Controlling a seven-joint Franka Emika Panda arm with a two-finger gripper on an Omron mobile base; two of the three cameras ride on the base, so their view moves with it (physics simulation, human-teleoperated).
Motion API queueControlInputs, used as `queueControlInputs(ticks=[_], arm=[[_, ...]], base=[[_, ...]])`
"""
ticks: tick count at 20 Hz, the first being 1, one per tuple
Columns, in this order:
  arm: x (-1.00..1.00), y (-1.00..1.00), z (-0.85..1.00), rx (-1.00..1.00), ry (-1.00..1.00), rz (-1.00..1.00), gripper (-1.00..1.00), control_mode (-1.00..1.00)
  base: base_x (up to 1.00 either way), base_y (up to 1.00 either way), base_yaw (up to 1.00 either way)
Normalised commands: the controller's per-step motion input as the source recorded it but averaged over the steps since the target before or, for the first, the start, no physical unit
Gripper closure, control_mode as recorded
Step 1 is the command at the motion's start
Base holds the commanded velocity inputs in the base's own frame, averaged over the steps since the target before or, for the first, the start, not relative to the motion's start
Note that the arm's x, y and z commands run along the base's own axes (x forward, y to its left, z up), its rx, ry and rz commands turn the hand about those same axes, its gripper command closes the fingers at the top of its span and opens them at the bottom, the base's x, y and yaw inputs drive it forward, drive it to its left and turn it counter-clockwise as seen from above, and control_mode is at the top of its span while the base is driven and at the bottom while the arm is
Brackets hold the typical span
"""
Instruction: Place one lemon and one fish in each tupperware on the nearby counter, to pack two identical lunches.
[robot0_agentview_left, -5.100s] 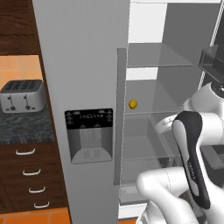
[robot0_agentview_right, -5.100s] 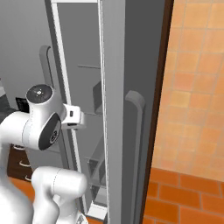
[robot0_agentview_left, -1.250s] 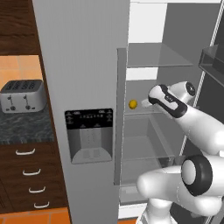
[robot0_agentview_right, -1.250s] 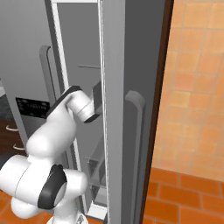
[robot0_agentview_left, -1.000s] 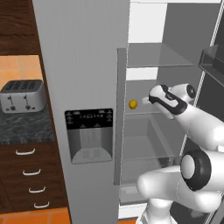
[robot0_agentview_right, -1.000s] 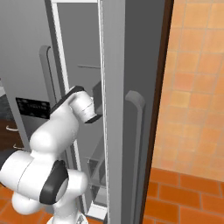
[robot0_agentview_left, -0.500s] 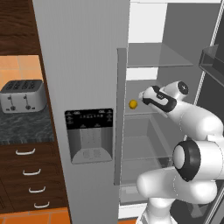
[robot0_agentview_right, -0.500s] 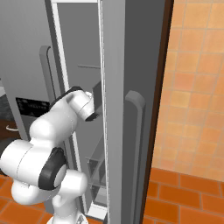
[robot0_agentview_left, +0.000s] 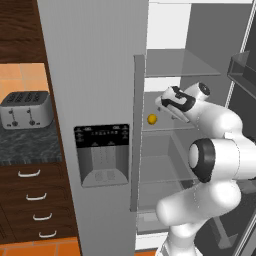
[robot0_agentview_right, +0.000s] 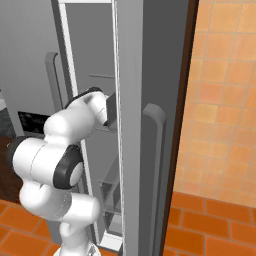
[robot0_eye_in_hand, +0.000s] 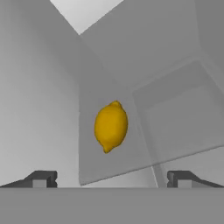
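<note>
In the left base view the arm reaches into the open fridge (robot0_agentview_left: 200, 165), and the gripper (robot0_agentview_left: 161, 105) sits just to the right of a lemon (robot0_agentview_left: 152, 119) that rests on a glass shelf (robot0_agentview_left: 172, 125) near the shelf's left edge, close beside the closed freezer door (robot0_agentview_left: 95, 100) with its dispenser panel (robot0_agentview_left: 102, 155); off to the left a steel toaster (robot0_agentview_left: 26, 109) stands on the marbled counter (robot0_agentview_left: 25, 145) above dark wood drawers (robot0_agentview_left: 30, 200), and no tupperware shows there from this angle. In the right base view the arm (robot0_agentview_right: 75, 125) passes behind the edge of the open fridge door (robot0_agentview_right: 145, 125), so the hand is hidden there and the lemon cannot be made out. In the hand view the lemon (robot0_eye_in_hand: 111, 126) lies roughly centred ahead, its long axis running up and down the frame, and the two fingertips (robot0_eye_in_hand: 41, 179) stand wide apart at the bottom corners with nothing between them: the pincer is released and empty. The step in hand looks like the approach for the first pick. To do it well, I judge the hand should advance straight along its present line until the fruit sits between the pads, keeping the fingers just off the glass, and close across the lemon's narrower middle so the rounded skin does not squirt out toward the fridge wall.
</note>
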Motion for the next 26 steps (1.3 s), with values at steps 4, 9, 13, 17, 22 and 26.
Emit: queueControlInputs(ticks=[4,9,13,17,22,26], arm=[[0.31,0.02,-0.43,0.02,0.03,0.00,-1.00,-1.00],[0.27,0.12,-0.41,0.00,0.02,0.00,-1.00,-1.00],[0.14,0.27,-0.14,0.00,0.02,-0.01,-1.00,-1.00],[0.23,0.20,-0.07,0.00,0.05,-0.02,-1.00,-1.00],[0.39,0.10,-0.10,0.00,0.05,-0.02,-1.00,-1.00],[0.46,0.02,-0.18,0.00,0.01,-0.01,-1.00,-1.00]], base=[[0.00,0.00,0.00],[0.00,0.00,0.00],[0.00,0.00,0.00],[0.00,0.00,0.00],[0.00,0.00,0.00],[0.00,0.00,0.00]])
